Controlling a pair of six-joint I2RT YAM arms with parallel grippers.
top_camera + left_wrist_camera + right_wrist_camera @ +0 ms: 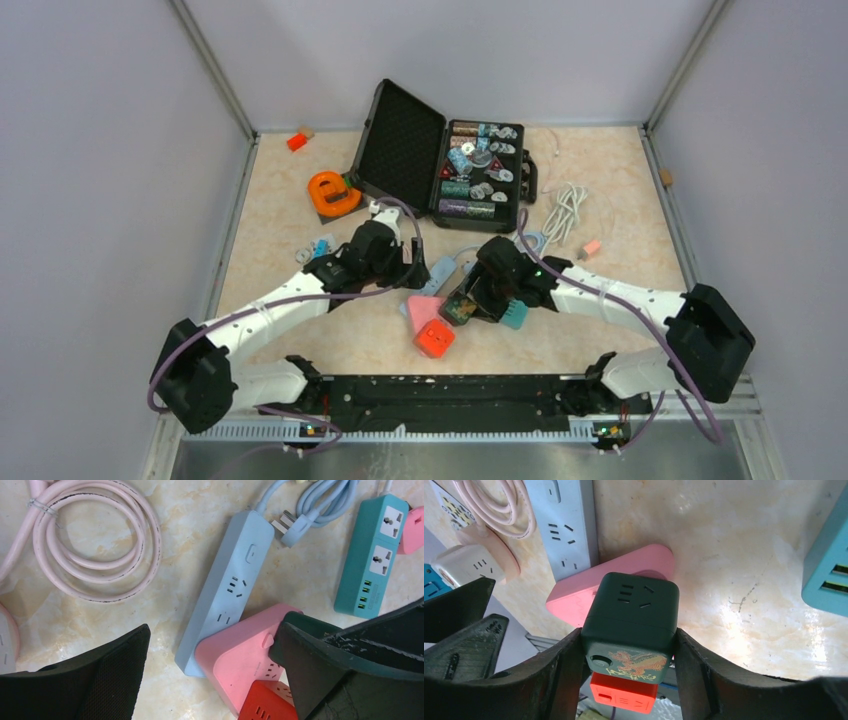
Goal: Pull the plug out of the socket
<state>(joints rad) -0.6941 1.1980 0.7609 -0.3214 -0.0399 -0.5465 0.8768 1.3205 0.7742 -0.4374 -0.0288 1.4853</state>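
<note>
Presently R gripper (628,652) sits clamped on opp. flat sides of dk-green cube plug (631,612), red cube (624,696) at its 6 o'clock, pink socket block (644,560) just behind toward 12; can't tell if pins are seated. L gripper (212,630) hangs over that block, jaws wide apart, nothing held. Plug prob. rigid, light, slick plastic: hold the flats, pull straight, and the socket likely lifts unless pinned.

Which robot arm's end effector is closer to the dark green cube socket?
Right. The right end effector clamps the dark green cube socket on both sides. The left end effector hangs open just beside it, above the pink power strip.
</note>
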